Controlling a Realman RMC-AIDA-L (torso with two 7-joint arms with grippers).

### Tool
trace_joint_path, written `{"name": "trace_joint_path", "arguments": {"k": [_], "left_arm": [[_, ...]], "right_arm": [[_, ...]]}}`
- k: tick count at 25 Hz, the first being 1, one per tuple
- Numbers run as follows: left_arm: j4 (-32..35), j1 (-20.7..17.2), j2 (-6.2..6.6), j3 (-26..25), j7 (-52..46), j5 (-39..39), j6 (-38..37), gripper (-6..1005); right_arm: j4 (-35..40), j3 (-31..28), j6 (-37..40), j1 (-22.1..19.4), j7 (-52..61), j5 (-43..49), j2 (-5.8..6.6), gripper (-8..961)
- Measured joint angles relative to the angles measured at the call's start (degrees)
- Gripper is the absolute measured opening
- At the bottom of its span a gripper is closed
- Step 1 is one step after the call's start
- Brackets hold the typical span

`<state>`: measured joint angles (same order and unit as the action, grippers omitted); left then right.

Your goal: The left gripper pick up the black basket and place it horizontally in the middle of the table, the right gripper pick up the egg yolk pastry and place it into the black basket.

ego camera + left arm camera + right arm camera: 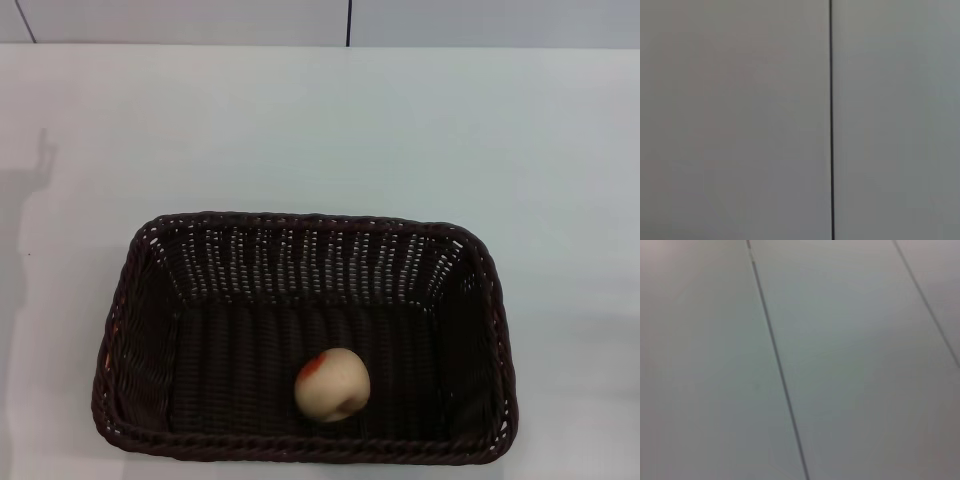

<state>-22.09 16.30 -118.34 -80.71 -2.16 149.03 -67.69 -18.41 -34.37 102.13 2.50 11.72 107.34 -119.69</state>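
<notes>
The black basket (160,300) lies lengthwise across the white table (400,130), near its front edge, in the head view. The egg yolk pastry (332,384) sits inside the basket on its floor, near the front wall, with its reddish patch at the upper left. Neither gripper nor arm shows in any view. Both wrist views show only pale grey panels with dark seams.
A grey panelled wall (200,20) runs behind the table's far edge. A faint shadow (40,170) falls on the table at the far left. The left wrist view shows a wall seam (831,120); the right wrist view shows two seams (777,365).
</notes>
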Motion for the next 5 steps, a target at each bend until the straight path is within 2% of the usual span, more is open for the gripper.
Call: {"name": "trace_joint_path", "arguments": {"k": [5], "left_arm": [[0.53,-0.22,-0.04,-0.12,0.18,-0.06,-0.07,781]], "right_arm": [[0.27,-0.17,0.05,-0.62,-0.11,-0.20,-0.02,816]]}}
